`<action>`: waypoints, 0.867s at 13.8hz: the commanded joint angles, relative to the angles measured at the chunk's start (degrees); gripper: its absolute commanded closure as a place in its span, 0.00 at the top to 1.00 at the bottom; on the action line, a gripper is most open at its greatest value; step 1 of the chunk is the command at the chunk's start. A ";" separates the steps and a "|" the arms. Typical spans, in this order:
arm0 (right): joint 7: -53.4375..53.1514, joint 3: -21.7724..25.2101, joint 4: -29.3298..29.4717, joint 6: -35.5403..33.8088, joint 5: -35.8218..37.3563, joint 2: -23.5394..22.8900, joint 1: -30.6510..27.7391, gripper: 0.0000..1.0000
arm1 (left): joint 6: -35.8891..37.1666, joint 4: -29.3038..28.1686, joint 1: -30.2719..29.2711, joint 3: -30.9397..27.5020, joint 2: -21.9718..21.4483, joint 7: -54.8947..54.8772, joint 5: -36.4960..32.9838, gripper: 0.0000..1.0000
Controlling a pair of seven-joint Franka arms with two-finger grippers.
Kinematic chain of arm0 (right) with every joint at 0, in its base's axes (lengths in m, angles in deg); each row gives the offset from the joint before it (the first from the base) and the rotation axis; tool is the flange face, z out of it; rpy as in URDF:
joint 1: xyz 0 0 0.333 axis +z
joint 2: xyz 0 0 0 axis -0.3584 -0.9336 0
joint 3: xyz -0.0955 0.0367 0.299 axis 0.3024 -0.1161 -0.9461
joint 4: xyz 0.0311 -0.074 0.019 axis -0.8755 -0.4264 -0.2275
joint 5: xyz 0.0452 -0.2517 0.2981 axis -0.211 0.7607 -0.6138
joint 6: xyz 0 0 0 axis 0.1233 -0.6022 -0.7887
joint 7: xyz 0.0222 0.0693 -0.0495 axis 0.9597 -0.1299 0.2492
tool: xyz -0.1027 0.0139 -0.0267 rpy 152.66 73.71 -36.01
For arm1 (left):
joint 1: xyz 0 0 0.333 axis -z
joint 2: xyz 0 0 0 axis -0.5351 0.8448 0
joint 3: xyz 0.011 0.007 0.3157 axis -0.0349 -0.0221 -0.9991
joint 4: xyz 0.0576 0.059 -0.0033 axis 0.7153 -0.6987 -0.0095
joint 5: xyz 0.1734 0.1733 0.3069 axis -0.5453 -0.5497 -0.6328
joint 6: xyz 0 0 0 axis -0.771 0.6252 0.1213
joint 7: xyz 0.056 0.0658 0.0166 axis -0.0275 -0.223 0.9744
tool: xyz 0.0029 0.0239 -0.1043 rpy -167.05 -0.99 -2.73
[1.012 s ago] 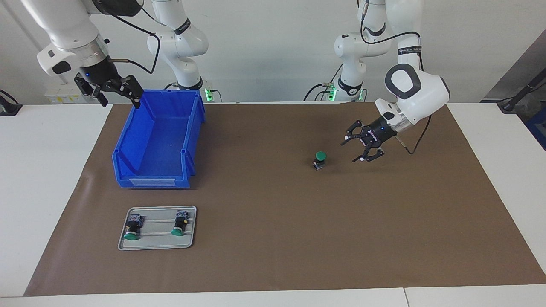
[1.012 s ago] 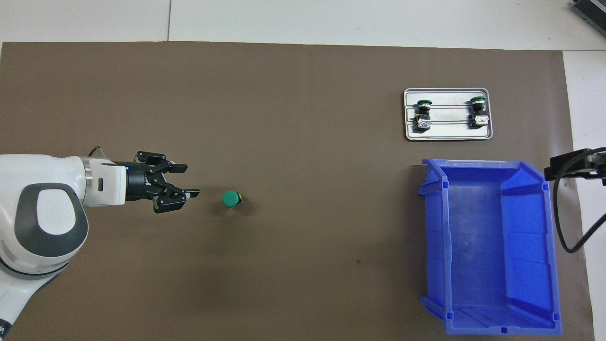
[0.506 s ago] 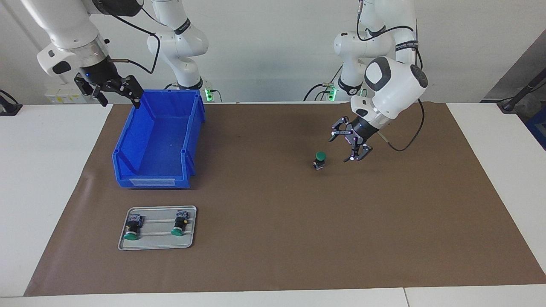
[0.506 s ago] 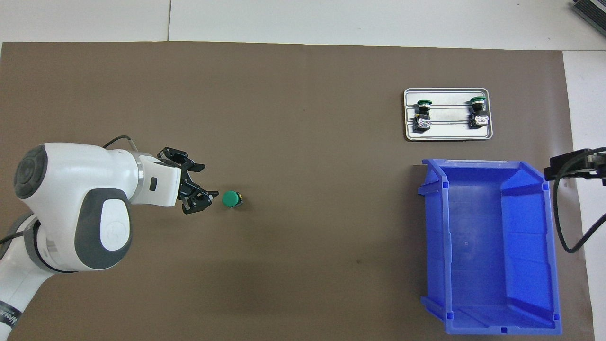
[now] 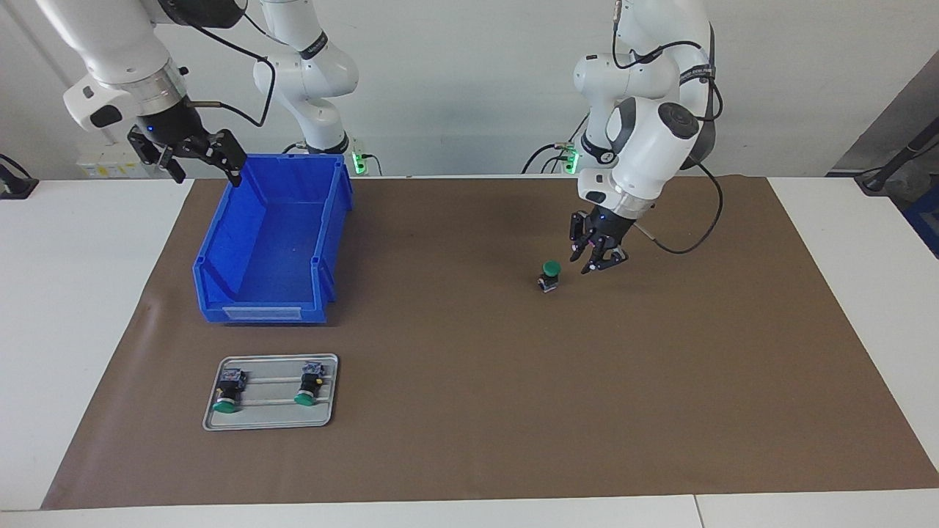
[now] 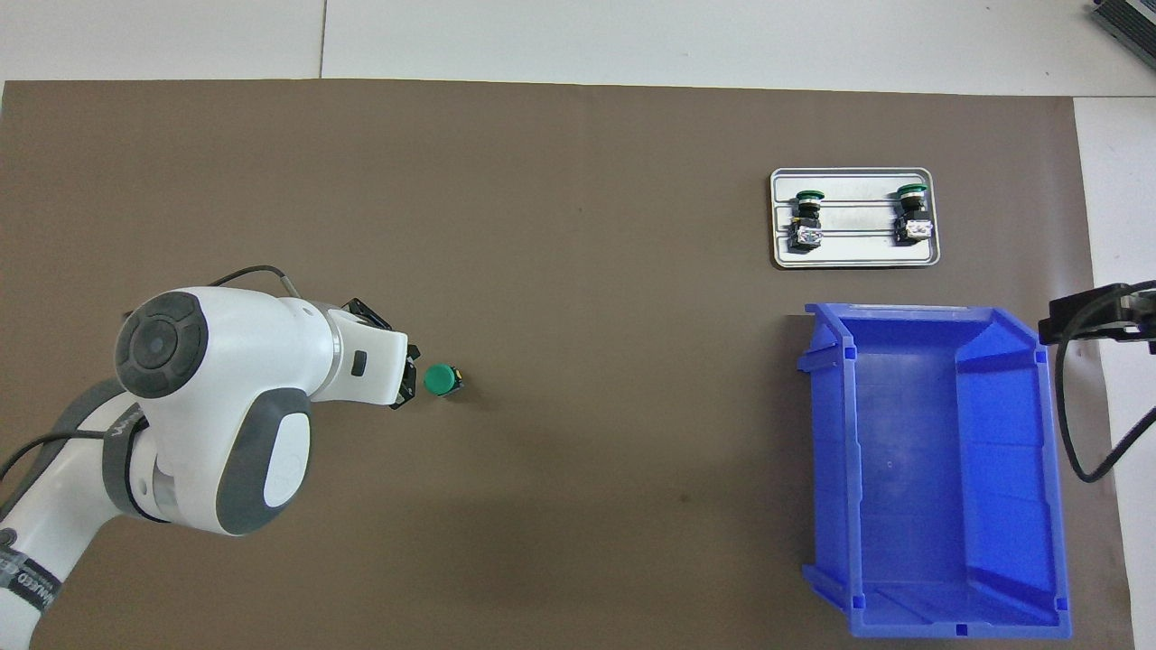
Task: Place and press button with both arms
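The button point(image 5: 549, 273) stands upright on the brown mat, green cap up; it also shows in the overhead view point(image 6: 441, 380). My left gripper point(image 5: 596, 257) points down just above the mat, close beside the button toward the left arm's end of the table, nearly closed and empty, not touching it. In the overhead view its wrist hides most of it. My right gripper point(image 5: 194, 158) waits open and empty, raised over the blue bin's corner at the right arm's end.
A blue bin point(image 5: 264, 314) point(image 6: 939, 314) stands empty at the right arm's end. A grey tray point(image 5: 270, 423) point(image 6: 853, 263), farther from the robots than the bin, holds two more green buttons lying on their sides.
My left arm has swung in toward the button and turned its wrist to point more steeply down. The button and the right arm have not moved.
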 commanded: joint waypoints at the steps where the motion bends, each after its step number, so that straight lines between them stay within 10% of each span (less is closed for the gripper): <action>1: 1.03 -0.56 -1.49 -0.07 0.35 1.39 -0.95 1.00 | -1.66 -1.24 2.27 -0.73 0.06 3.88 -1.80 0.00; 12: 1.12 -0.56 -1.49 -0.07 0.35 1.39 -0.95 1.00 | -5.97 -4.32 3.50 -0.73 2.25 4.14 -2.33 0.00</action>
